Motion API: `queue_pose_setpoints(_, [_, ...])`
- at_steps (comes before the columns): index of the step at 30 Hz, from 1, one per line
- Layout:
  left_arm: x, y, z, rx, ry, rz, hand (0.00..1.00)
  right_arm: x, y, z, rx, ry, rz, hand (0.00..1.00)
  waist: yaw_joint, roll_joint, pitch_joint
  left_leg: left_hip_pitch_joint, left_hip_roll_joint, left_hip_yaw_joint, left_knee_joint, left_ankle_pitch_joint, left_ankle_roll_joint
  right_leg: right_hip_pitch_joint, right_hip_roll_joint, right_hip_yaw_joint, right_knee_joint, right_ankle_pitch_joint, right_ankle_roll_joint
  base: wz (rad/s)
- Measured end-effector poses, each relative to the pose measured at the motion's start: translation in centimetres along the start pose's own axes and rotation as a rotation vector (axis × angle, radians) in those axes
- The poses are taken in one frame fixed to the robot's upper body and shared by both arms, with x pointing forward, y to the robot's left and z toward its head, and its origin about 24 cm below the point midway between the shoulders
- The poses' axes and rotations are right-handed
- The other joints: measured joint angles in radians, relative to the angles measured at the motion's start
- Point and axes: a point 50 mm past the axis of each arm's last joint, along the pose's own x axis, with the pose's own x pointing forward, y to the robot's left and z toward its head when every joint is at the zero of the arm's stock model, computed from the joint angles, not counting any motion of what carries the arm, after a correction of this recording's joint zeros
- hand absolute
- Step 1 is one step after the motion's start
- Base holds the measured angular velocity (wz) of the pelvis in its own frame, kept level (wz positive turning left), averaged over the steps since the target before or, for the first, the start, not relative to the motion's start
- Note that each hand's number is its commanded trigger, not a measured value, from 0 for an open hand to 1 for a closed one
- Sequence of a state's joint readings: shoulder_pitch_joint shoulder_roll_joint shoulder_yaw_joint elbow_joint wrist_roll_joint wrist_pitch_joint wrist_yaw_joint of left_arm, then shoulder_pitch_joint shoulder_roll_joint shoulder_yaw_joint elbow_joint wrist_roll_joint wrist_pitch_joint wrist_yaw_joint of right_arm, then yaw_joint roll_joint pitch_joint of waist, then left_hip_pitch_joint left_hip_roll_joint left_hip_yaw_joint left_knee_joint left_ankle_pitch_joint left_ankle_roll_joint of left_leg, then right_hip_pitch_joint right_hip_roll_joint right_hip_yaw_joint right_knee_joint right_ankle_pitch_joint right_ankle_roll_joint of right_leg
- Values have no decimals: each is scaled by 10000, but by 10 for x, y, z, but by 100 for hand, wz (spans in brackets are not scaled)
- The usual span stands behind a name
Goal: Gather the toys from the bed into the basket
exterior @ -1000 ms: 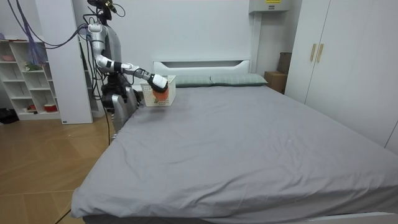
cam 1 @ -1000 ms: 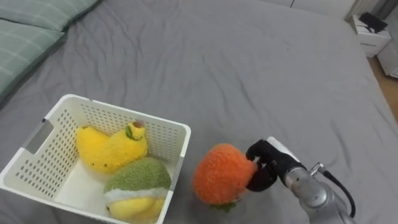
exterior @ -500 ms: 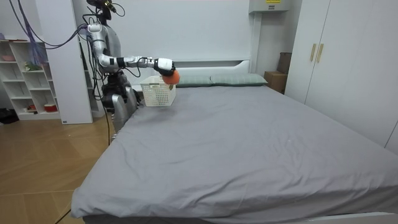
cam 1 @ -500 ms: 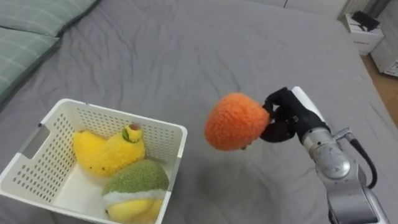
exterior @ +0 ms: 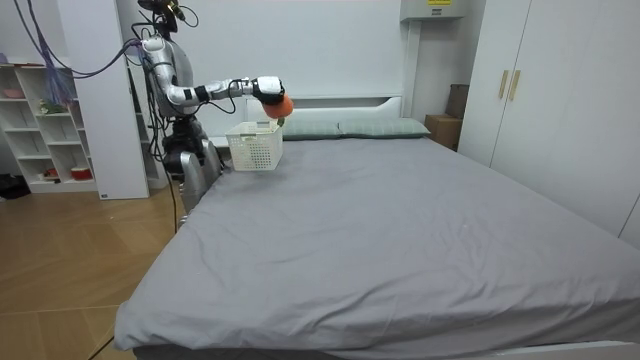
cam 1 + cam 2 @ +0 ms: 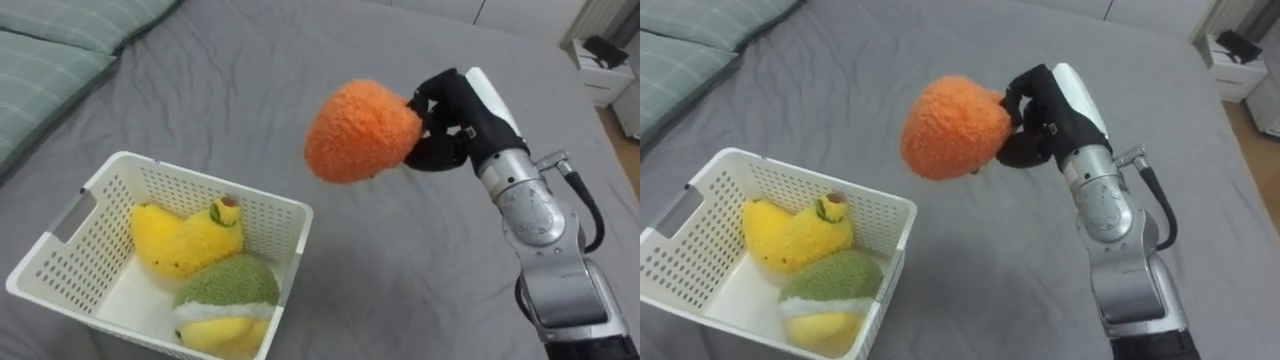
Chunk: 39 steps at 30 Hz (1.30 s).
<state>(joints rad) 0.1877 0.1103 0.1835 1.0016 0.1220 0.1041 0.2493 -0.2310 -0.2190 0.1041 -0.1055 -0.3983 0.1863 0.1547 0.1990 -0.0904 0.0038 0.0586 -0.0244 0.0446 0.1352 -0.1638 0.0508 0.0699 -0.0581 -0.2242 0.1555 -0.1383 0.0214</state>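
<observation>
My right hand (image 6: 455, 115) (image 6: 1045, 110) is shut on a fuzzy orange plush toy (image 6: 360, 130) (image 6: 950, 125), held in the air above the grey bed (image 6: 330, 60), to the right of and higher than the white basket (image 6: 290, 215) (image 6: 895, 215). Inside the basket lie a yellow plush (image 6: 185, 235) (image 6: 790, 235) and a green and yellow plush (image 6: 225, 300) (image 6: 830, 290). In the room view I stand at the bed's head corner, right arm stretched over the basket (image 5: 253, 147) with the orange toy (image 5: 281, 104) raised.
Green striped pillows (image 6: 60, 50) lie at the upper left. A white bedside cabinet (image 6: 600, 60) stands beyond the bed's right edge. Wide bare bedcover stretches ahead and to the right. A white shelf unit (image 5: 40, 130) stands behind me in the room view.
My right hand has lifted the orange toy from the bedcover beside the basket up into the air and slightly forward.
</observation>
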Motion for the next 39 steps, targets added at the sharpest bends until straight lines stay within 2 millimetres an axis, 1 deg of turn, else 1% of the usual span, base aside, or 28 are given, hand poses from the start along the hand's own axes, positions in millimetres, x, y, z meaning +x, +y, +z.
queue_pose_setpoints(2, [0, 0, -1, 45, 26, -1, 0, 4, 1, 15, -100, -616, 73, 100, 27, -9, 11, 0, -7, -46, 4, 1, -1, 27, -1, -47, -22, 0, 0, 7])
queue_pose_setpoints(4, [0, 0, -1, 101, -2, -58, 0, 7, 0, 22, -125, -859, 56, 100, 102, -6, 18, -3, -14, -62, 4, 1, 0, 36, -5, -68, -31, 0, 1, 2])
queue_pose_setpoints(5, [0, -1, 0, 224, -49, -123, 0, 8, 0, 24, -85, -957, 34, 100, 257, -7, 18, -7, -17, -73, -1, 1, 0, 35, -6, -60, -31, -1, 3, 0])
queue_pose_setpoints(6, [0, -1, 1, 282, -70, -149, 0, 8, 0, 25, -69, -996, 39, 100, 289, -4, 20, -7, -17, -75, -1, 1, 0, 35, -6, -54, -33, -1, 3, 0])
queue_pose_setpoints(9, [0, -1, 1, 422, -102, -204, 0, 10, 6, 31, -41, -1219, 260, 100, 420, 10, 30, -46, -26, -163, 2, 1, 0, 36, -8, -75, -34, -1, 4, 7])
queue_pose_setpoints(10, [0, -2, 2, 504, -150, -244, 0, 11, 10, 33, -25, -1270, 401, 100, 517, 15, 36, -59, -27, -179, -4, 1, 0, 35, -8, -96, -36, -2, 4, 3])
queue_pose_setpoints(12, [0, -4, 5, 660, -266, -298, 0, 11, 17, 37, -74, -1384, 666, 100, 565, -5, 40, -150, -43, -273, 13, 7, -2, 9, -31, -253, -37, -3, 5, 13])
queue_pose_setpoints(14, [0, -5, 7, 729, -305, -333, 0, 13, 27, 44, -149, -1602, 1216, 100, 631, -44, 55, -166, -44, -324, 20, 10, -5, 8, -30, -291, -37, -4, 7, 9])
queue_pose_setpoints(16, [1, -6, 14, 724, -387, -420, 0, 14, 34, 52, -175, -1867, 1719, 100, 897, -136, 91, -171, -47, -339, 20, 11, -6, 8, -35, -330, -42, -5, 8, 0])
queue_pose_setpoints(17, [2, -6, 19, 709, -482, -478, 0, 14, 36, 52, -78, -1868, 1810, 100, 1081, -188, 102, -168, -48, -341, 37, 12, -5, 8, -40, -354, -50, -5, 8, 0])
queue_pose_setpoints(18, [2, -7, 21, 708, -527, -490, 0, 14, 38, 52, -36, -1869, 1859, 100, 1121, -213, 102, -168, -53, -356, 76, 13, -2, 9, -45, -374, -52, -5, 9, 11])
queue_pose_setpoints(19, [2, -6, 24, 711, -595, -504, 0, 14, 41, 53, -32, -1922, 1969, 100, 1185, -255, 117, -189, -67, -461, 110, 14, -1, 11, -60, -472, -52, -5, 9, 17])
queue_pose_setpoints(20, [3, -6, 27, 720, -675, -508, 0, 14, 44, 55, -49, -1966, 2073, 100, 1271, -314, 150, -231, -73, -509, 148, 13, 0, 2, -64, -532, -54, -5, 9, 17])
queue_pose_setpoints(22, [3, -7, 29, 791, -738, -560, 0, 14, 51, 56, 10, -1943, 2345, 100, 1402, -347, 157, -322, -80, -548, 163, 11, 0, -16, -62, -534, -57, -4, 10, 7])
queue_pose_setpoints(25, [3, -8, 30, 1041, -768, -653, 0, 12, 62, 61, -77, -2026, 2836, 100, 1459, -334, 166, -416, -99, -709, 162, 7, -1, -17, -63, -571, -67, -4, 11, 14])
queue_pose_setpoints(28, [3, -8, 29, 1114, -648, -730, 0, 11, 68, 62, -250, -2046, 3136, 100, 1598, -322, 174, -473, -102, -798, 175, 20, -18, -22, -62, -668, -96, -4, 11, 10])
queue_pose_setpoints(30, [3, -8, 28, 1127, -594, -729, 0, 10, 71, 62, -281, -2047, 3279, 100, 1618, -318, 176, -490, -112, -859, 181, 31, -28, -8, -68, -775, -129, -4, 10, 8])
queue_pose_setpoints(31, [3, -8, 28, 1127, -591, -738, 0, 11, 73, 62, -246, -1996, 3366, 96, 1666, -318, 176, -491, -122, -870, 181, 37, -29, -8, -76, -789, -156, -4, 10, 7])
queue_pose_setpoints(32, [3, -8, 28, 1122, -589, -738, 0, 11, 75, 60, -167, -1914, 3435, 61, 1690, -317, 177, -496, -125, -873, 181, 39, -29, -8, -75, -795, -171, -4, 10, 0])
queue_pose_setpoints(33, [3, -8, 28, 1120, -588, -738, 0, 12, 77, 60, -115, -1861, 3472, 33, 1691, -317, 177, -498, -125, -873, 180, 39, -29, -9, -75, -796, -173, -4, 10, 0])
queue_pose_setpoints(34, [3, -9, 28, 1146, -602, -750, 0, 12, 79, 58, -93, -1786, 3558, 10, 1690, -318, 176, -504, -126, -873, 180, 38, -29, -13, -77, -802, -173, -4, 10, 0])
queue_pose_setpoints(35, [2, -9, 29, 1207, -627, -775, 0, 12, 80, 57, -103, -1744, 3633, 0, 1688, -319, 176, -514, -129, -873, 178, 38, -28, -15, -79, -805, -174, -4, 11, 0])
queue_pose_setpoints(39, [2, -11, 30, 1254, -687, -810, 0, 12, 81, 57, -83, -1713, 3658, 0, 1682, -324, 173, -525, -131, -873, 174, 38, -28, -18, -78, -807, -190, -3, 11, 0])
